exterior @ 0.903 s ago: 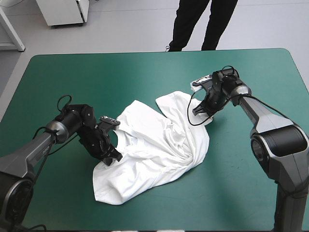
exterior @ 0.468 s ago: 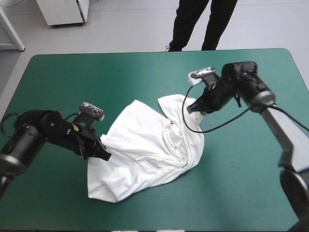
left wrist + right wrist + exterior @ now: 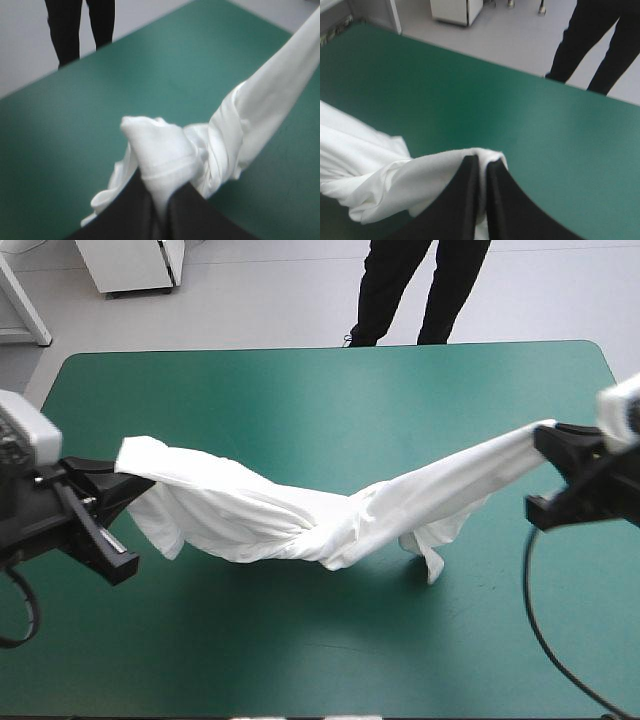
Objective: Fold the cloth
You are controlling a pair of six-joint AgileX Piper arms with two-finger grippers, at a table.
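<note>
The white T-shirt hangs stretched between both arms above the teal-green table, sagging in the middle with folds dangling near the cover. My left gripper holds one end at the table's left side, shut on the fabric. At the right side my right gripper is shut on the other end. In the left wrist view the T-shirt bunches over the left gripper and a twisted band runs away from it. In the right wrist view the T-shirt leaves the right gripper sideways.
A black cable hangs in a loop from the right arm over the table's right front part. The table's far edge lies well beyond the shirt.
Both arms rose and pulled apart toward the table's sides, lifting the T-shirt from a crumpled heap on the cover into a hanging stretched band.
</note>
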